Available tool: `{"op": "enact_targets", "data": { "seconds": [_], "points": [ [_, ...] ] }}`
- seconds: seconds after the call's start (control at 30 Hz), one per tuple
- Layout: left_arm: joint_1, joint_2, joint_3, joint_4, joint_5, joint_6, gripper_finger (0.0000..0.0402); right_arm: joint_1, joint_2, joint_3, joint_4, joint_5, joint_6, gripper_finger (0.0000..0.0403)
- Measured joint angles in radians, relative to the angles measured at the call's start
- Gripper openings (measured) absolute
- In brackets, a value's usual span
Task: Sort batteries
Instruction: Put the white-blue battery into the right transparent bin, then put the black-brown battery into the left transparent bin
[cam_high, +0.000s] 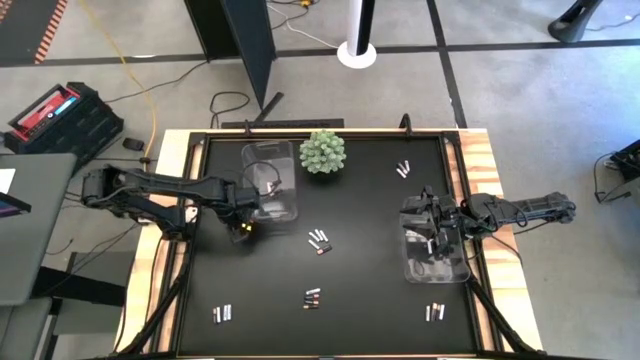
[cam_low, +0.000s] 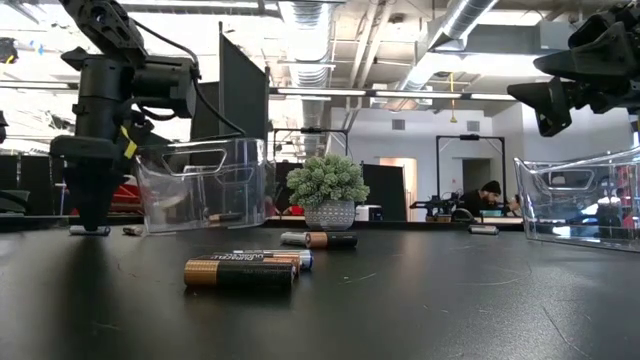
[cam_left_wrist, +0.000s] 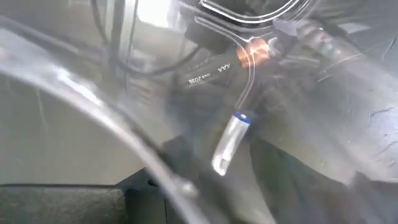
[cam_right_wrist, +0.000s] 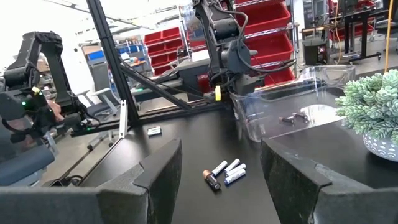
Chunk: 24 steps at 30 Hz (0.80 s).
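Batteries lie scattered on the black table: a dark and pale cluster (cam_high: 319, 241) mid-table, which also shows in the low view (cam_low: 243, 270) and the right wrist view (cam_right_wrist: 225, 172). Other groups (cam_high: 312, 297) (cam_high: 223, 313) (cam_high: 434, 312) lie near the front, and one group (cam_high: 403, 168) lies far right. My left gripper (cam_high: 243, 226) points down at the table just beside the left clear bin (cam_high: 272, 180). Its wrist view shows a dark battery with a copper end (cam_left_wrist: 217, 67) and a silver one (cam_left_wrist: 229, 142). My right gripper (cam_right_wrist: 221, 152) stands open, level, above the right clear bin (cam_high: 436, 255).
A green spiky plant in a pot (cam_high: 322, 151) stands at the far middle, next to the left bin. A small pale piece (cam_right_wrist: 153, 130) lies on the table nearside of my left gripper. The left bin holds a few small dark items (cam_right_wrist: 292, 117).
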Motion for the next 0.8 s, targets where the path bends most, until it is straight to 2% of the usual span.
{"op": "enact_targets", "data": {
  "seconds": [0.8],
  "points": [
    [-0.001,-0.009,0.006,-0.002,-0.056,-0.020,0.0155,0.000,0.000,0.000,0.000,0.000,0.000,0.0235]
  ]
}}
